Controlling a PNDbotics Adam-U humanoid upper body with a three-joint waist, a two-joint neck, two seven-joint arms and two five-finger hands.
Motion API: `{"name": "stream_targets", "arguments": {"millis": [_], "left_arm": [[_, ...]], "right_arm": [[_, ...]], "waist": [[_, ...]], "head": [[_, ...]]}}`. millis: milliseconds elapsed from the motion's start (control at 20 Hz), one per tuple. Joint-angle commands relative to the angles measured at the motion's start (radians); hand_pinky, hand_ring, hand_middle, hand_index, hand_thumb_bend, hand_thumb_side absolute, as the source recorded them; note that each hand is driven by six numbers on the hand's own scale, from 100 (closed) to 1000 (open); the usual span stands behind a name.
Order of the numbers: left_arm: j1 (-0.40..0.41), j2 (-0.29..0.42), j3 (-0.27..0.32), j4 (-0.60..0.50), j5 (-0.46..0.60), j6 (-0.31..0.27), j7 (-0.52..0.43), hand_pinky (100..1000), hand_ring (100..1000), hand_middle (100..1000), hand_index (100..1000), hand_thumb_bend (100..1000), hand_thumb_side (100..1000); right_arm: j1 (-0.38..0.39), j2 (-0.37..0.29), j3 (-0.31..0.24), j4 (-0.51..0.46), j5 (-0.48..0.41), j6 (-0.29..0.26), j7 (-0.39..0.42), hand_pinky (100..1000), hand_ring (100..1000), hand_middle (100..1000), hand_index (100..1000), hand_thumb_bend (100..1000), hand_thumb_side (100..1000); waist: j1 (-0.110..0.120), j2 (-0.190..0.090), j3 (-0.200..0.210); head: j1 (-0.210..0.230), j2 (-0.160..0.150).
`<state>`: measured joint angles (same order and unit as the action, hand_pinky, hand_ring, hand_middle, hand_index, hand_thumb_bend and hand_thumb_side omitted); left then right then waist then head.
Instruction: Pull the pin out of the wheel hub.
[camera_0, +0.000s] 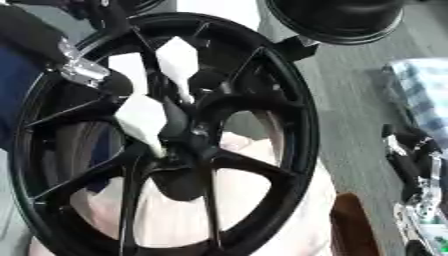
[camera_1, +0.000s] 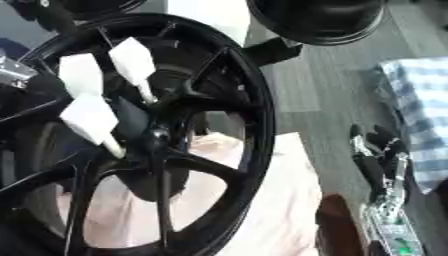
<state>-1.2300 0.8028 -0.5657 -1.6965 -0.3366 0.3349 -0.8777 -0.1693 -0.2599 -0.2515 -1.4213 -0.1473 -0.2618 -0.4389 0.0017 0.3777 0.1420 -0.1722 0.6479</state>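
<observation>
A big black wheel fills most of the view, standing tilted with its thin spokes fanning out from the hub near the middle. It rests against a pale pinkish cloth that shows through the gaps between the lower spokes and spreads out past the rim toward the lower right. Beyond the rim lies grey flooring, with a blue-and-white checked fabric at the right edge. A second round black part sits at the top, just past the rim.

The left hand has reached in from the upper left across the spokes; its black fingertip is at the leftmost of three white-headed pins standing in the hub. The fingertip is up and to the left of the hub's centre, but I cannot tell whether the hand actually has hold of anything. Its silver finger joint shows just inside the rim at the upper left.

The right hand rests idle near the lower right corner, black and silver, fingers up and relaxed, grasping nothing. A dark brown object sits just beside it on the cloth's edge.

I can make out the pins themselves; the hub's centre is dark and not covered by the fingers.
</observation>
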Motion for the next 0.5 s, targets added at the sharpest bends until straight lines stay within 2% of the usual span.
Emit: {"name": "stream_targets", "arguments": {"millis": [50,100,200,400,500], "left_arm": [[-0.008,0.031,0.024,-0.009,-0.019,0.054,-0.029,830,792,739,846,586,648],[-0.007,0.03,0.025,-0.006,-0.023,0.06,-0.029,825,788,736,844,544,635],[-0.006,0.025,0.028,-0.001,-0.028,0.073,-0.029,815,781,731,841,521,618],[-0.005,0.018,0.027,0.005,-0.034,0.085,-0.029,813,780,730,841,517,613],[-0.003,0.015,0.027,0.008,-0.037,0.088,-0.029,790,764,721,835,489,582]], "right_arm": [[-0.009,-0.023,0.0,-0.022,0.0,-0.001,0.004,681,756,601,732,445,301],[-0.009,-0.022,0.001,-0.022,0.0,-0.001,0.005,681,756,602,733,446,301],[-0.011,-0.02,0.002,-0.023,-0.001,-0.001,0.006,681,756,602,733,446,301],[-0.013,-0.017,0.003,-0.024,-0.001,-0.001,0.007,681,756,602,733,446,301],[-0.015,-0.015,0.003,-0.026,-0.001,-0.002,0.007,681,756,602,733,448,302]], "waist": [[-0.002,-0.015,-0.003],[-0.002,-0.014,-0.004],[-0.004,-0.012,-0.006],[-0.006,-0.009,-0.009],[-0.008,-0.005,-0.012]], "head": [[0.006,-0.013],[0.007,-0.015],[0.01,-0.017],[0.013,-0.02],[0.015,-0.022]]}}
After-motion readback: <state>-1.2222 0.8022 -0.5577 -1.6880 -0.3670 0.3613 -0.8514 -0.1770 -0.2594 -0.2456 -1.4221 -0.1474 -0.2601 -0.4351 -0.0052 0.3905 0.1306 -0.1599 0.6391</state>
